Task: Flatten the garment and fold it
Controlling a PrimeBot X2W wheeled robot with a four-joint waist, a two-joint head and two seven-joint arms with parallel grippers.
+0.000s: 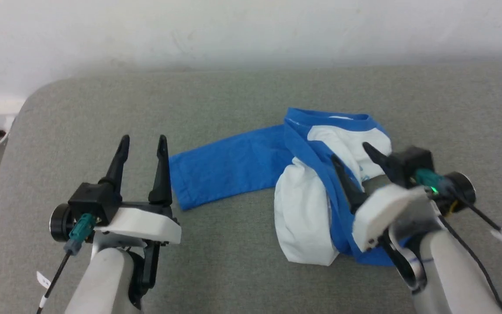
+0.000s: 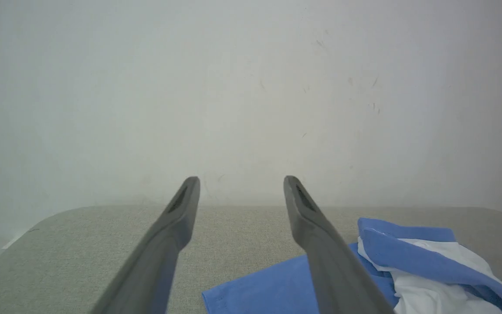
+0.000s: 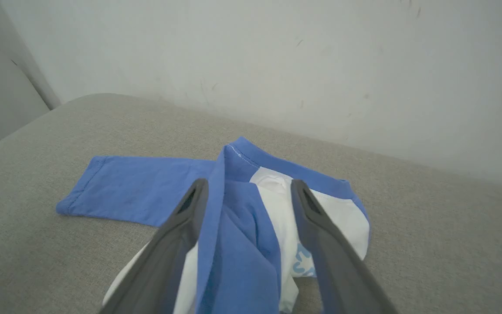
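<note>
Our two pale forearms sit closest to the head camera, each cut off by the bottom edge. The left gripper (image 1: 143, 138) hangs just beside the cuff end of the garment (image 1: 299, 196), clear of the cloth, with its fingers released and spread wide. In its own wrist view, the left gripper (image 2: 241, 183) frames bare wall (image 2: 251, 87), and the garment (image 2: 408, 270) lies low to one side, partly behind one finger and cropped by the frame.

The garment lies bunched on the grey cloth-covered table (image 1: 233, 270). One blue sleeve (image 1: 229, 168) stretches flat away from the heap, while the white body is rolled under a blue band. We cannot make out a second sleeve. The heap's near right part is hidden behind the right wrist.

The right gripper (image 1: 349, 151) hovers over the heap and looks smeared with blur from the head camera. From its wrist camera, the right gripper (image 3: 249, 185) has its fingers parted, gripping nothing, with a blue fold of the garment (image 3: 238, 226) running between them. We cannot tell whether the fingers touch the cloth. A pale blue print (image 3: 302, 261) peeks from the white folds, mostly hidden and unreadable.
</note>
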